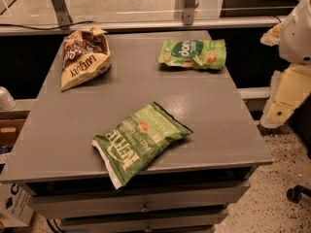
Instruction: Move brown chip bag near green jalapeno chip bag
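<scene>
The brown chip bag (83,62) lies at the table's far left, dark brown on top and cream below with "LATE JULY" lettering. The green jalapeno chip bag (138,141), with white "KETTLE" lettering, lies flat near the front edge, and one corner hangs over it. My gripper (276,116) hangs with the white and cream arm at the right side, off the table and above its top. It is far from both bags and touches nothing.
A smaller lime-green bag (193,54) lies at the far right of the grey table (218,120). Drawers sit under the tabletop. A metal rail and posts run behind the table. A box stands at the lower left and a chair wheel at the lower right.
</scene>
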Robot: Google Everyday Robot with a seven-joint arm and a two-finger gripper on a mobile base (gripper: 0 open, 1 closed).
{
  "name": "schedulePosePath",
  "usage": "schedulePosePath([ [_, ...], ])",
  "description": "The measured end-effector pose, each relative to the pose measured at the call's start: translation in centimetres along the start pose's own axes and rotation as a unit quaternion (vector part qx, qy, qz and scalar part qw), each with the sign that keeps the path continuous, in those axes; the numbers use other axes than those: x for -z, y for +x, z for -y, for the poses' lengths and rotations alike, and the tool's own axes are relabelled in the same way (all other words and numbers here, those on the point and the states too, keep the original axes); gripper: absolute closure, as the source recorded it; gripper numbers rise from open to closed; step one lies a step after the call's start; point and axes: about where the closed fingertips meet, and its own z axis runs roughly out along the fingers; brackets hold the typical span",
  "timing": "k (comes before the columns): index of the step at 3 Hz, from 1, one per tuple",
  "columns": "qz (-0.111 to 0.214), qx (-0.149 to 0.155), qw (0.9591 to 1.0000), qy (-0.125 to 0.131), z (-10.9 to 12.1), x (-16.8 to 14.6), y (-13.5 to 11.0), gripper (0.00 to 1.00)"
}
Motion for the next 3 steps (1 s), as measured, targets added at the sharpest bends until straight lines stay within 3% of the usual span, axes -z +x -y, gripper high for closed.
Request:
schedulePosePath([
  [1,0.045,0.004,0.999,0.006,1.5,-1.9,-2.7,0.0],
  [3,0.133,0.031,0.99,0.034,5.2,-6.2,-10.5,0.0],
])
